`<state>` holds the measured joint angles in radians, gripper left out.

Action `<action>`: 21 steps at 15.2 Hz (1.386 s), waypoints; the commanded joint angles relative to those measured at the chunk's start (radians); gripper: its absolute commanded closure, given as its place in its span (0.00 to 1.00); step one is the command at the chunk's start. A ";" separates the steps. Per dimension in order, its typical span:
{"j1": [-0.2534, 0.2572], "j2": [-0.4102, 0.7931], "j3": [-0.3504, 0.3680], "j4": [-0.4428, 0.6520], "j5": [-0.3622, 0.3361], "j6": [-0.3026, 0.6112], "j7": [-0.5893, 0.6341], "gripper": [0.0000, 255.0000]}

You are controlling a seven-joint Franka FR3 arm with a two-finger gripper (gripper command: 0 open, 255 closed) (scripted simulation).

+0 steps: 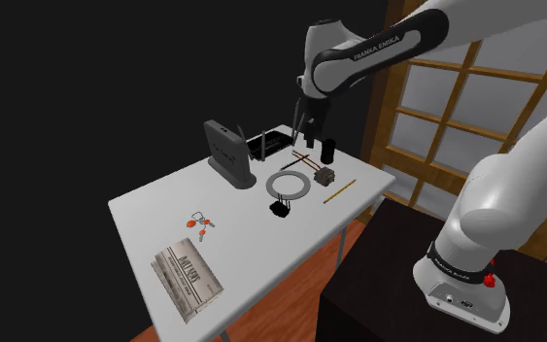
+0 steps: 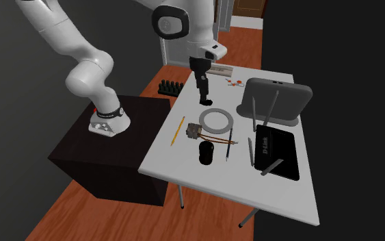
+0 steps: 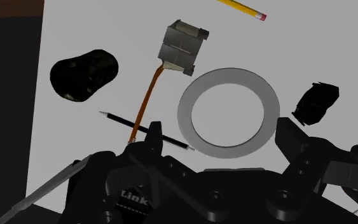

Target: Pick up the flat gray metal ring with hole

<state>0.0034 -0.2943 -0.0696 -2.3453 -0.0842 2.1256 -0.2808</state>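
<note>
The flat grey ring (image 1: 271, 185) lies on the white table (image 1: 164, 214), around the middle of its width. From across the table, the ring (image 2: 203, 122) sits just beyond a small grey block with orange wires. My black gripper (image 1: 305, 121) hangs above the table, a little past the ring and clear of it. Seen from the second exterior view, the gripper (image 2: 202, 96) points down beside the ring. Along the hand, the ring (image 3: 228, 76) lies below and between the fingers of the gripper (image 3: 222, 132), which stand apart and hold nothing.
Around the ring lie a grey block with orange wires (image 3: 182, 46), a black cylinder (image 3: 84, 75), a black pen (image 3: 139, 127), a black clip (image 3: 316, 103) and a yellow pencil (image 3: 242, 7). An upright grey router (image 1: 228, 153), orange keys (image 1: 201, 224) and a booklet (image 1: 186, 277) lie farther off.
</note>
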 commanded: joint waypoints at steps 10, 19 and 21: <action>-0.005 0.419 -0.028 0.149 0.087 0.216 -0.118 0.00; -0.019 0.591 -0.020 0.200 0.124 0.320 -0.159 0.00; -0.020 0.606 -0.018 0.198 0.127 0.338 -0.160 0.00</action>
<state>-0.0150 0.3015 -0.0886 -2.1492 0.0408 2.4539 -0.4392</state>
